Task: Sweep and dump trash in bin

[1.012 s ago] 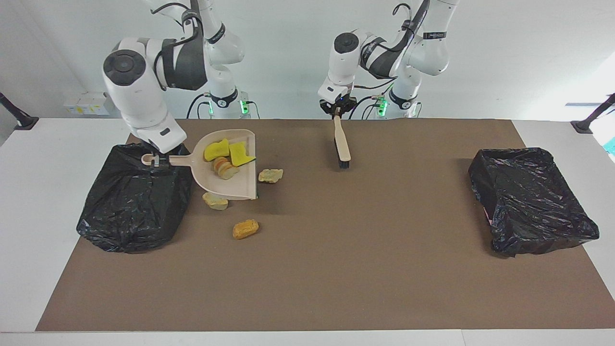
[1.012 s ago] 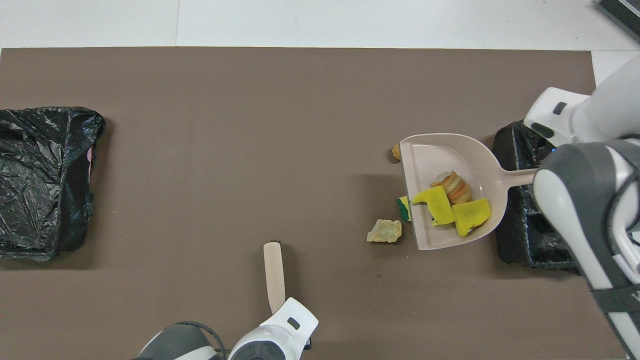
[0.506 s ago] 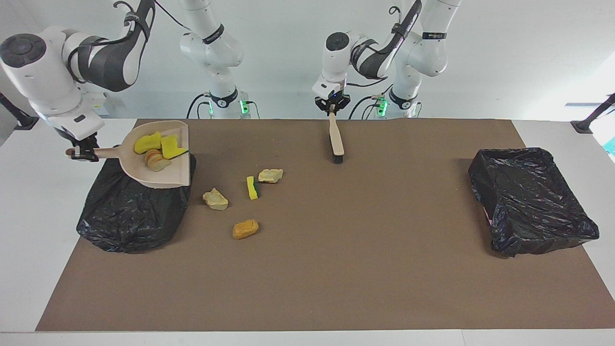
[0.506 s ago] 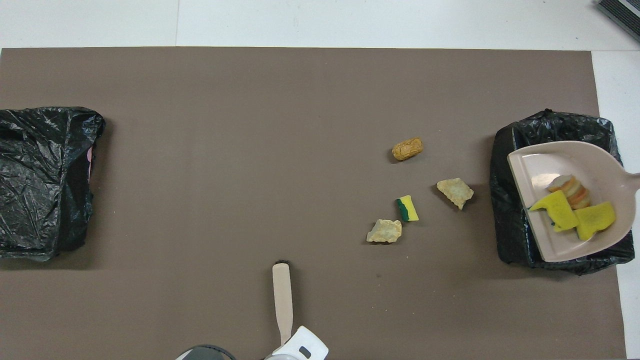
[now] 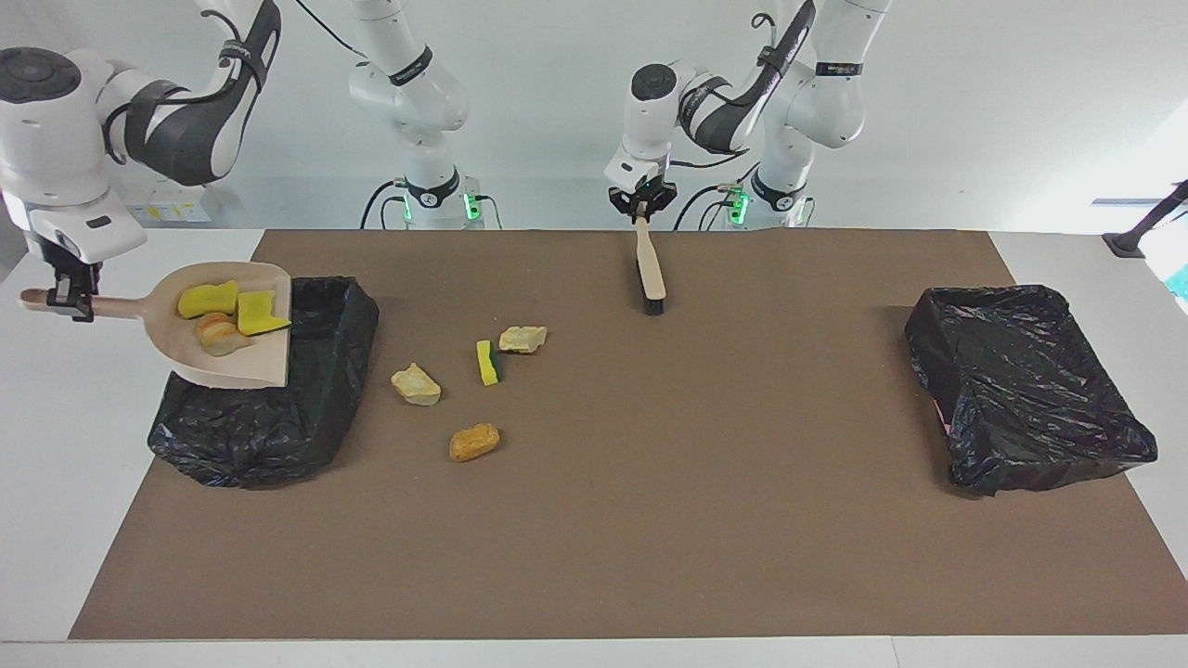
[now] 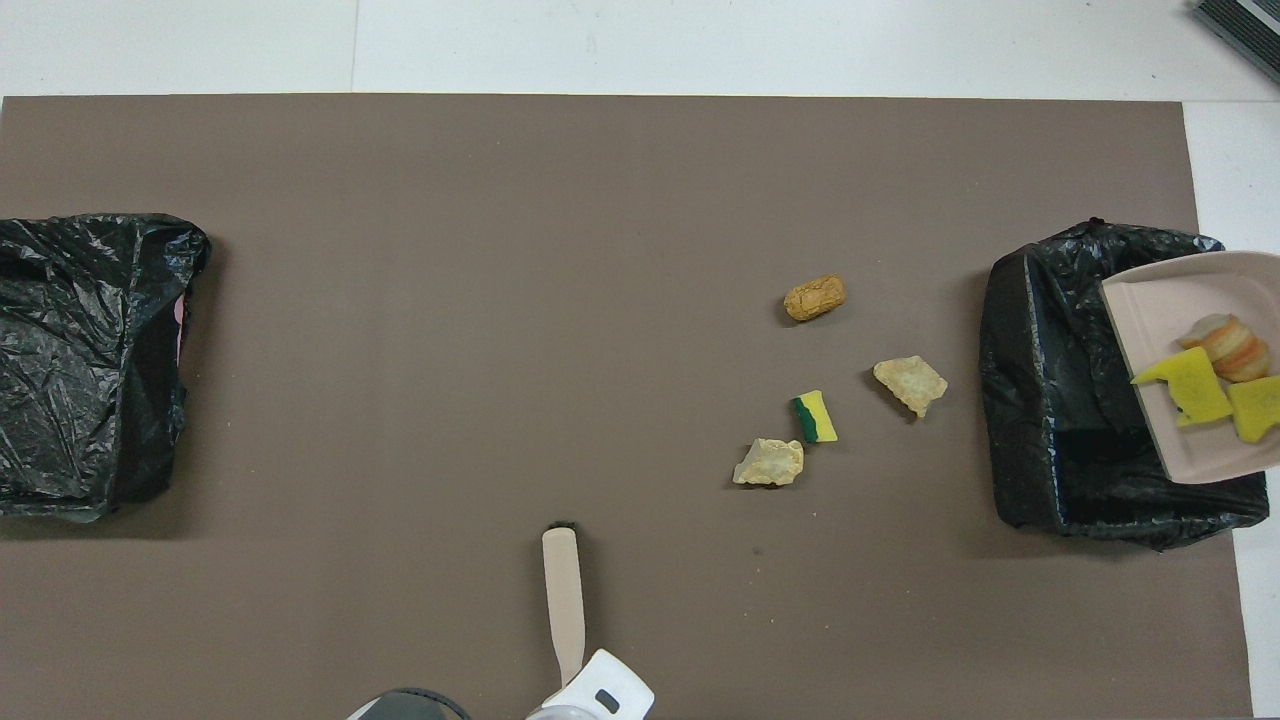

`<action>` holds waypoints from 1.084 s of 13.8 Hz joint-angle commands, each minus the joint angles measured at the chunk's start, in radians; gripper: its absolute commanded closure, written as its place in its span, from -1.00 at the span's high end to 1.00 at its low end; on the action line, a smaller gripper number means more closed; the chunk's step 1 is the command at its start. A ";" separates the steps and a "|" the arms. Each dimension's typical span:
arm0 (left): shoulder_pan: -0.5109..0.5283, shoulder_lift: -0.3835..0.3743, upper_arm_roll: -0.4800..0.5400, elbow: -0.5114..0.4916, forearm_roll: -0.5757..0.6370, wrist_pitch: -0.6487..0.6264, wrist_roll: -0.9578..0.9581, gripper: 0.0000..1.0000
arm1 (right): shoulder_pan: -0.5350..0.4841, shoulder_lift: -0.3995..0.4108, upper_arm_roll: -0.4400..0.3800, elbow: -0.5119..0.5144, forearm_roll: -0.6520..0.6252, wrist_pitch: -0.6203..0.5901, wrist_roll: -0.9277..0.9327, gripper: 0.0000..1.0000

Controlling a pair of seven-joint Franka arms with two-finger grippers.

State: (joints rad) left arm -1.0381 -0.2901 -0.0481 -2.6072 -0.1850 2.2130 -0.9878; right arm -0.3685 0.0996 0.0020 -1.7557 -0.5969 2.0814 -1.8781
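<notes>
Trash pieces are split two ways from where I sit. I see three riding in the beige plastic dustpan (image 5: 243, 357): two bright yellow sponge chunks (image 5: 208, 299) and a tan layered bread lump (image 5: 217, 333). My right gripper (image 5: 70, 299) pinches the dustpan's handle, holding it over the black-bagged bin (image 5: 306, 408) at the right arm's end, open lip toward the table's middle.

Going from my end outward, the left gripper (image 5: 641, 206) is clamped on the beige brush with black bristles (image 5: 651, 269), handle up, bristles down over the brown mat (image 5: 650, 520). On the mat beside the bin, a pale beige crust piece (image 5: 522, 339) lies nearest the robots, then a green-backed yellow sponge wedge (image 5: 486, 362) on edge, its long axis pointing away from the robots, a tan bread scrap (image 5: 416, 384), and farthest an orange bread lump (image 5: 474, 442).

A second black-bagged bin (image 5: 1026, 385) sits at the left arm's end; I cannot see into it.
</notes>
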 commanded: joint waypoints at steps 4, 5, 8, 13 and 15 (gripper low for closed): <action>0.046 0.028 0.019 0.018 -0.017 -0.016 0.060 0.91 | 0.035 -0.097 0.007 -0.142 -0.251 -0.056 0.442 -1.00; 0.090 0.057 0.019 0.059 -0.017 -0.036 0.083 1.00 | 0.058 -0.098 0.007 -0.139 -0.277 -0.104 0.497 -1.00; 0.170 0.149 0.019 0.180 -0.005 -0.085 0.179 1.00 | 0.130 -0.100 0.007 -0.123 -0.343 -0.234 0.582 -1.00; 0.360 0.316 0.019 0.427 0.111 -0.140 0.288 1.00 | 0.201 -0.113 0.009 -0.120 -0.460 -0.279 0.583 -1.00; 0.420 0.350 0.019 0.516 0.156 -0.186 0.331 1.00 | 0.200 -0.120 0.010 -0.117 -0.477 -0.258 0.568 -1.00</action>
State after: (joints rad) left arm -0.6731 0.0006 -0.0186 -2.2071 -0.0713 2.0988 -0.6934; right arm -0.1643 0.0038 0.0090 -1.8599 -1.0301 1.8114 -1.3098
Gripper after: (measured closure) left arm 0.000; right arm 0.687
